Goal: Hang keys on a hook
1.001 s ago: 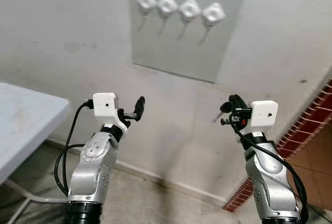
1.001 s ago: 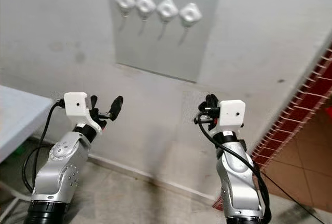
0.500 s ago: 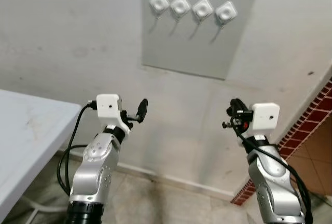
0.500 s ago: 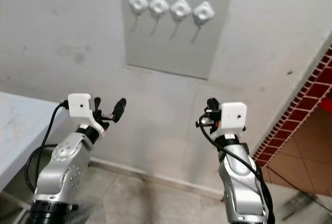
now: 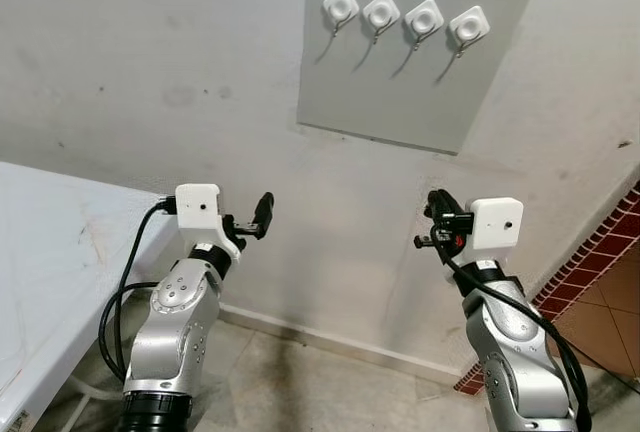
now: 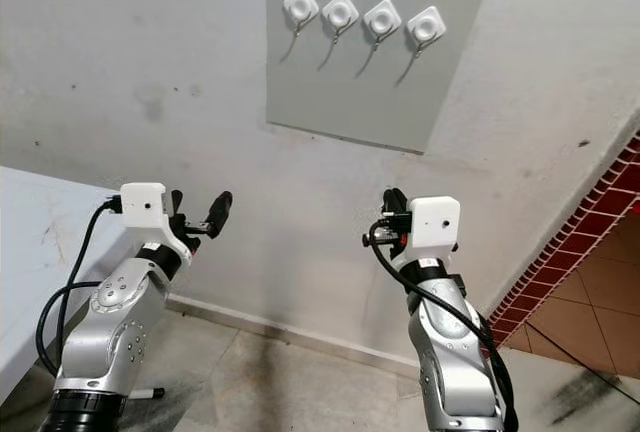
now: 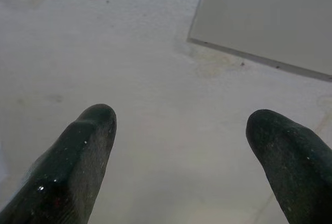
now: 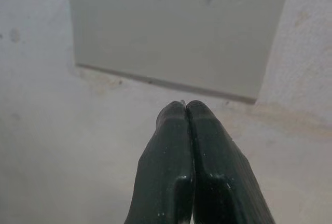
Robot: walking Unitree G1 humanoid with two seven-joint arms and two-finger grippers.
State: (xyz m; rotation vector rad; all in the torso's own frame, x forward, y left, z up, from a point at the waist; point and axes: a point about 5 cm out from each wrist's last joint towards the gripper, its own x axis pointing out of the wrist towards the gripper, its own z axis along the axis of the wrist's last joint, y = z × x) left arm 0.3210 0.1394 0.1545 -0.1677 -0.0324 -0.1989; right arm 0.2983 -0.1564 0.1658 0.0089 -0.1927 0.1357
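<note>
From the head view I saw the four hooks (image 5: 405,17) in a row on the grey panel (image 5: 410,82), well above and ahead of my right gripper (image 5: 436,214), the nearer arm. In the right wrist view its fingers (image 8: 194,146) were pressed together; whether they pinched the keys I could not tell. My left gripper (image 7: 179,146) stood spread.
</note>
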